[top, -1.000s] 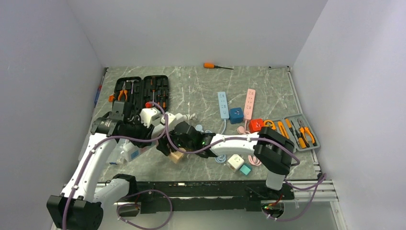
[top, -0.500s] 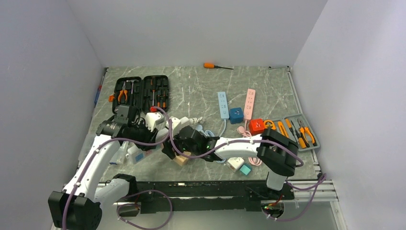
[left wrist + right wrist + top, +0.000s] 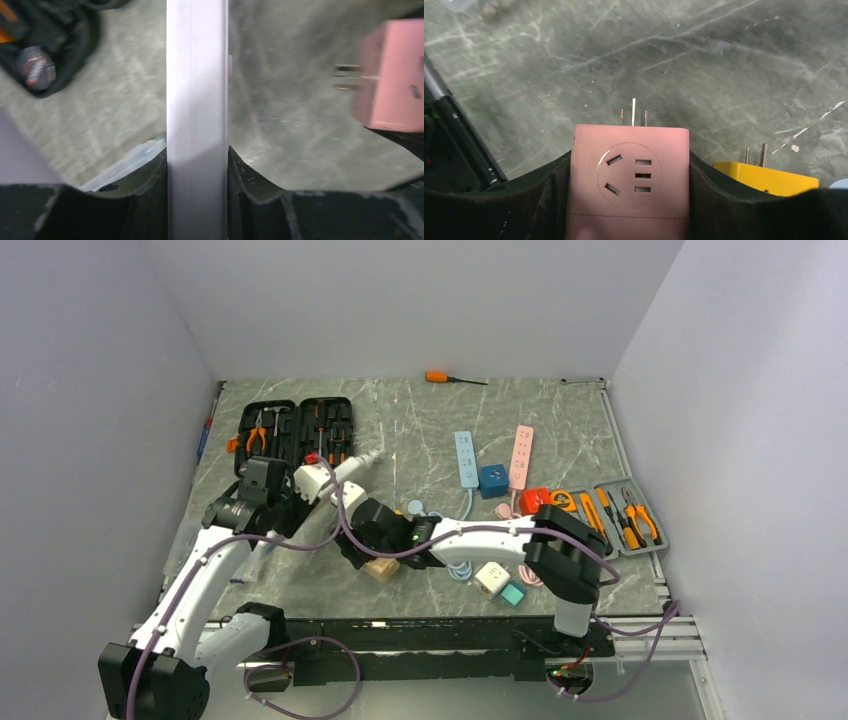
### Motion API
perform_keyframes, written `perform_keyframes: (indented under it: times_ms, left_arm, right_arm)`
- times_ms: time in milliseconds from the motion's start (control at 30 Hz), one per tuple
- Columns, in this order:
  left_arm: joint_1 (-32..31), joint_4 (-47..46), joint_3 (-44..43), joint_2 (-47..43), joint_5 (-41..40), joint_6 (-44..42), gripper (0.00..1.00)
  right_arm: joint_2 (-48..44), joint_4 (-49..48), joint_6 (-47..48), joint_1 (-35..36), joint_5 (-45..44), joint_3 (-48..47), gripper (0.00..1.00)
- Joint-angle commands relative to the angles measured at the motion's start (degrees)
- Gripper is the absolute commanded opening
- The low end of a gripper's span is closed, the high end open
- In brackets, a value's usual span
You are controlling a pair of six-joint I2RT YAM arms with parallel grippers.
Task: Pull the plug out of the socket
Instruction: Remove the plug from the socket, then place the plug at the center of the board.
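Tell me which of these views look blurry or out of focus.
Left wrist: table and pink adapter smeared, the white strip between its fingers fairly sharp. Right wrist: crisp, adapter face and table veins sharp. Top external: sharp, evenly lit, no glare.

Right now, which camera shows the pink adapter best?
Right wrist: the pink adapter sits sharp and centred in the right gripper, socket face and prongs visible. Left wrist shows it blurred at the right edge, prongs bare. From the top, the right arm mostly covers it.
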State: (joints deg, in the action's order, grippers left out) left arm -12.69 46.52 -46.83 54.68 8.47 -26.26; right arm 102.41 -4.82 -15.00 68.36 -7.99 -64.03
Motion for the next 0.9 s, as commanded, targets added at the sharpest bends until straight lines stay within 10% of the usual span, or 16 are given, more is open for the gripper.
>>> perform_keyframes:
  times_ms: [0,233,867]
  left_arm:
    - [-1.01,-7.34,-0.72,-2.57,-13.52,-3.45,0.0]
    - [-1.4,-4.93,-2.21,-5.2,-10.72,-3.21,0.0]
    - [-1.46,-8.68,-6.43,0.72,-5.91,-3.94,0.0]
  right_arm:
    - [6.03,13.39,2.37,2.01,-4.2,-11.76,0.0]
    - [11.4,15.97,2.44,1.94,-3.63,-21.38,0.0]
    - [-0.82,-3.33,7.49,7.22,0.4,7.19,0.11]
